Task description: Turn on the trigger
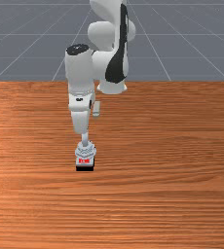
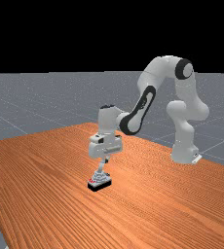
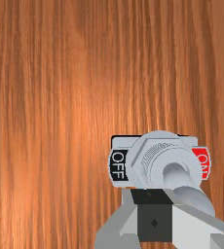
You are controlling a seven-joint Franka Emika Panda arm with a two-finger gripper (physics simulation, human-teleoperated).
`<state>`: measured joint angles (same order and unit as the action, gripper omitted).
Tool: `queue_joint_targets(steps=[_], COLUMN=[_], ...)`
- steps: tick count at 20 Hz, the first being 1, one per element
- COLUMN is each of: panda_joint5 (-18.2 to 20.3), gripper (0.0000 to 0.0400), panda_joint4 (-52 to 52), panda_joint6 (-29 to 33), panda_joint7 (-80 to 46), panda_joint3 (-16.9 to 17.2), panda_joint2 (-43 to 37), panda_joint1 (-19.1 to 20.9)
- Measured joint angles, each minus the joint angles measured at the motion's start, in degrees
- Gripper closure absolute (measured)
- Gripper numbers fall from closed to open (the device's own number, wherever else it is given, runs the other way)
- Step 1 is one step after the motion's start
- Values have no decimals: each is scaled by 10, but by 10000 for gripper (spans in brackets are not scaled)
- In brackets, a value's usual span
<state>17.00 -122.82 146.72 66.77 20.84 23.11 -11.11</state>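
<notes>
Stretching leftward across the far view, the wooden table (image 2: 41, 170) is orange-brown and streaked with dark, fine grain that gives off a soft sheen. On its surface, left of the middle in the front view and well apart from the back edge, sits the toggle switch (image 1: 84, 160). Its base (image 1: 84, 168) is a black block with straight sides; above come a pale grey plate, a faceted metal nut (image 3: 139, 155) with ribbed rings, and a smooth, rounded grey lever (image 3: 194, 197). A black label (image 3: 118, 165) at one end reads OFF in white, and a red label (image 3: 201, 160) at the other reads ON.

The switch's long axis runs from the OFF end, toward the arm's foot, to the ON end, which points toward the front view's camera. Its lever rises close to upright, its top leaning slightly to the far view's right.

Just above the switch, the gripper (image 2: 106, 159) points straight down, its fingers pressed together, with the dark tips right by the lever; whether they touch it, I cannot tell. Rightward, the glossy white arm (image 2: 155, 78) climbs from its black-banded wrist to a high, bent elbow (image 2: 183, 69), then drops to the round foot (image 2: 183, 154) by the table's edge.
</notes>
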Motion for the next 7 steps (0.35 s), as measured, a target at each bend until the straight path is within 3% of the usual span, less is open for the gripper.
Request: queue_joint_targets(steps=[3,7], panda_joint5=[15,9], gripper=[400,400], panda_joint4=[5,62], panda_joint6=[16,-29], panda_joint7=[-12,-4], panda_joint3=[-3,-7], panda_joint2=[1,27], panda_joint1=[1,9])
